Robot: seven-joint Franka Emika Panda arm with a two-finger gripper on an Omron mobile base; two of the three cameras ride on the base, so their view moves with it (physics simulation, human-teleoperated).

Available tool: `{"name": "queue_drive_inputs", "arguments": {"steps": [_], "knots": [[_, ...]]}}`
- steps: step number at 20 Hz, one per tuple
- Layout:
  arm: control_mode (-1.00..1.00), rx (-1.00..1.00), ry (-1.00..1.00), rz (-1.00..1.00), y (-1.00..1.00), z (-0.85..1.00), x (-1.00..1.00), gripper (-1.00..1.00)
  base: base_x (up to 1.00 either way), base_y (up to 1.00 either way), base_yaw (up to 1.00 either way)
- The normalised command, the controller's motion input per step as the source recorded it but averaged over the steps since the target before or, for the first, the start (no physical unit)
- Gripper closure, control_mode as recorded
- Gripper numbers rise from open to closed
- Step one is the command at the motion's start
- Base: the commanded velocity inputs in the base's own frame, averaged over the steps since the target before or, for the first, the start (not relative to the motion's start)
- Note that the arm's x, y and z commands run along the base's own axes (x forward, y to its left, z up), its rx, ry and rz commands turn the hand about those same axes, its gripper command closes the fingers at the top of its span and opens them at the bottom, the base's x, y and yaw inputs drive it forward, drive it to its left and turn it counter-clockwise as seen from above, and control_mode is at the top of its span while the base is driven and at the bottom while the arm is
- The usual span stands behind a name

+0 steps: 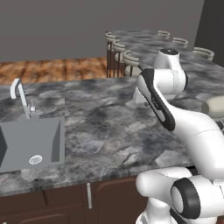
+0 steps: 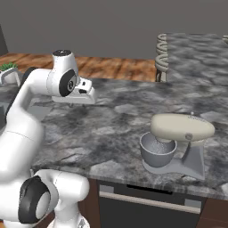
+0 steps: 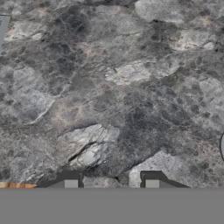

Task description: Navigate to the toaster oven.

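Toaster oven: I cannot tell where it stands. The tool (image 3: 110, 184) hangs over the grey marbled worktop (image 1: 100, 127), its fingers spread apart with nothing between them. A sink (image 1: 26, 144) is set into the worktop on the left, and a stand mixer (image 2: 178, 142) stands on the right.

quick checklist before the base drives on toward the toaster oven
1. Toaster oven in sight: not ok; what stands here is a sink, a faucet and a stand mixer.
2. Gripper carrying nothing: ok, fingers apart over bare counter.
3. Arm free of the stand mixer: ok, a gap shows between them.
4. Arm tucked over the base: not ok, it reaches over the counter.
5. Stools out of the way: ok, beyond the counter.
6. Route to take: cannot tell.
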Motion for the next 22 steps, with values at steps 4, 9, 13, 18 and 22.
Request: {"name": "queue_drive_inputs", "arguments": {"steps": [4, 9, 13, 18, 22], "knots": [[-1.00, 0.00, 0.00, 0.00, -0.02, -0.03, -0.38, -1.00, 0.00, 0.00, 0.00], [-1.00, 0.00, 0.00, 0.00, -0.09, -0.26, -0.84, -1.00, 0.00, 0.00, 0.00], [-1.00, 0.00, 0.00, 0.00, -0.09, -0.46, -0.88, -1.00, 0.00, 0.00, 0.00], [1.00, -0.01, 0.00, 0.02, 0.00, -0.53, -0.60, -1.00, -0.08, 0.00, 0.12], [1.00, 0.00, 0.00, 0.00, 0.00, 0.00, 0.00, -1.00, -0.23, 0.06, 0.72]]}}
